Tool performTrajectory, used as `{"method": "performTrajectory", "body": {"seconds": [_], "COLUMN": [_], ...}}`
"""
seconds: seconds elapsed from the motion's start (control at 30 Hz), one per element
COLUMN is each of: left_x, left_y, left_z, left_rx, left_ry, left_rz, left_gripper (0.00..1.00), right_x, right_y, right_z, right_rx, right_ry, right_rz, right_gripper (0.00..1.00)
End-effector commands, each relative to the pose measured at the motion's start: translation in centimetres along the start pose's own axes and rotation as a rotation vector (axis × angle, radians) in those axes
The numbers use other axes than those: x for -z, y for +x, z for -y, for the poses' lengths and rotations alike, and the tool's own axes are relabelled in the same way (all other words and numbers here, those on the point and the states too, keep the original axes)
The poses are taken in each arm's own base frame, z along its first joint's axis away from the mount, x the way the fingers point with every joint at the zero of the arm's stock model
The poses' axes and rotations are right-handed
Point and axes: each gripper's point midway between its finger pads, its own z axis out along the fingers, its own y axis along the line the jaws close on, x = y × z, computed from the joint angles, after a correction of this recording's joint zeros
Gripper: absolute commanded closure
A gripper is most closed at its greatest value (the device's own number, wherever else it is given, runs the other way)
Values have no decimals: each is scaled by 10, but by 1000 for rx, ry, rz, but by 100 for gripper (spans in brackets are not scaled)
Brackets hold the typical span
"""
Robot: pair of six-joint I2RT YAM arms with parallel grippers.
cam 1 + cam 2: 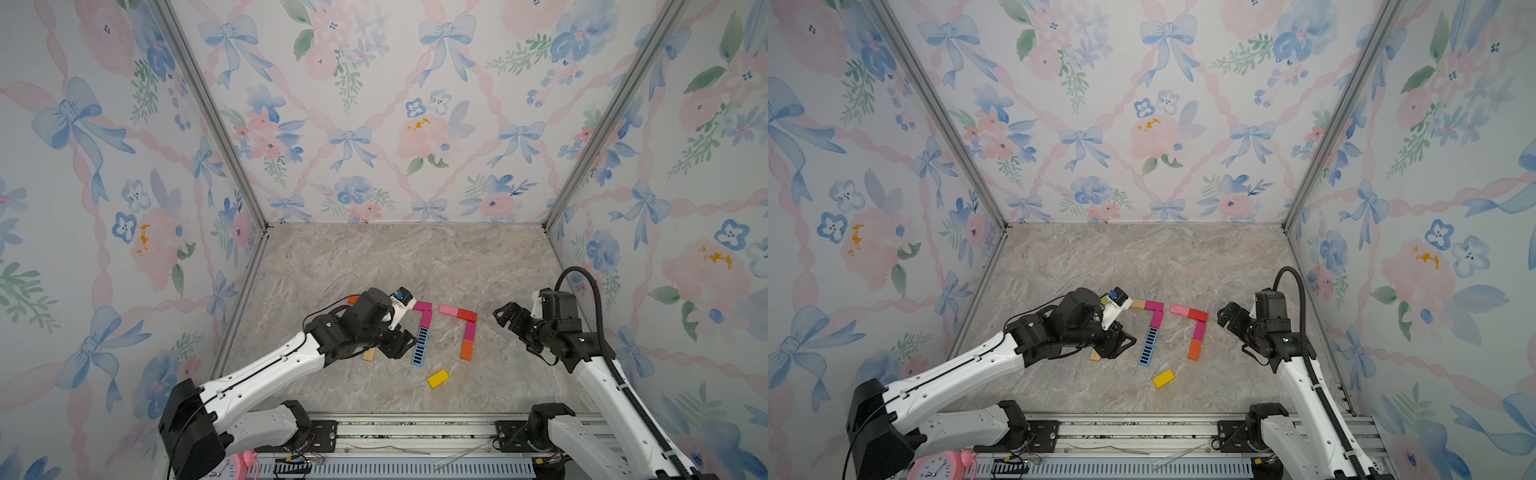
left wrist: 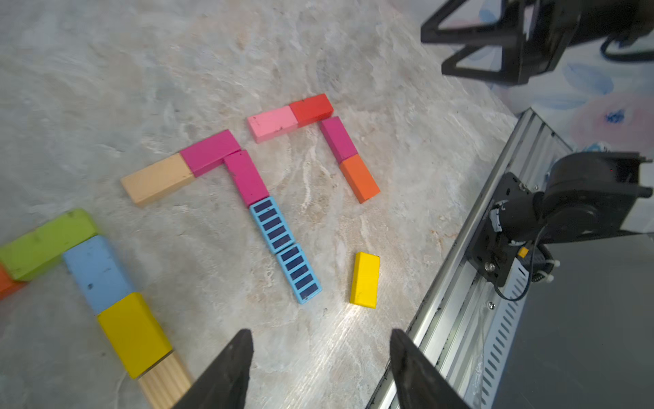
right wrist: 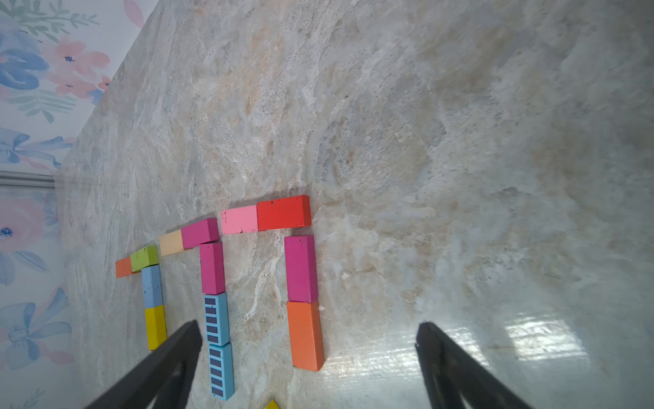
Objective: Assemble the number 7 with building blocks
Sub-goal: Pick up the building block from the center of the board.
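Front: aluminium rail (image 1: 415,428), pink alarm clock (image 1: 938,465) at its left end (cut off by the frame).

Nearest piece on the marble table (image 1: 374,257): loose yellow block (image 1: 438,378). It lies flat and alone, near the feet of two stems, touching neither.

Three 7s side by side, stems pointing at the rail, each listed foot to bar:
- left 7 (image 3: 152,287) (mostly under the left arm in both top views, so read from the left wrist view). Stem: lined wood block (image 2: 164,382), stem yellow block (image 2: 134,333), light blue block (image 2: 95,272). Bar: green block (image 2: 46,244) plus orange end block (image 3: 123,267).
- middle 7 (image 1: 425,319), five blocks. Stem: near striped blue block (image 2: 299,272), far striped blue block (image 2: 271,225), magenta stem block (image 2: 246,177). Bar: magenta bar block (image 2: 208,152) plus tan block (image 2: 157,179).
- right 7 (image 1: 1199,330), four blocks. Stem: orange foot block (image 1: 467,350), right magenta block (image 1: 470,330). Bar: red block (image 1: 467,314) plus pink block (image 1: 448,309). The stem top sits just under the red end.

left gripper (image 2: 319,334): jaws apart with nothing between them, hanging between the left and middle stems at foot level.

right gripper (image 1: 501,316): jaws spread wide and empty, level with the bars, off to the right of the red block and clear of it.

Back: floral walls (image 1: 374,124).
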Motion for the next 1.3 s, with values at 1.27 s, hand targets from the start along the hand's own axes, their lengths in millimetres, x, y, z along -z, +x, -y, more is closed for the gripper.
{"method": "performTrajectory", "body": {"seconds": [1.27], "left_x": [-139], "left_y": [97], "left_z": [44], "left_rx": [-282], "left_ry": [-117], "left_rz": [-584], "left_gripper": [47], "right_x": [13], "right_y": [-3], "right_z": [-18], "right_rx": [10], "right_ry": [-209], "right_rz": [-96], "right_gripper": [3]}}
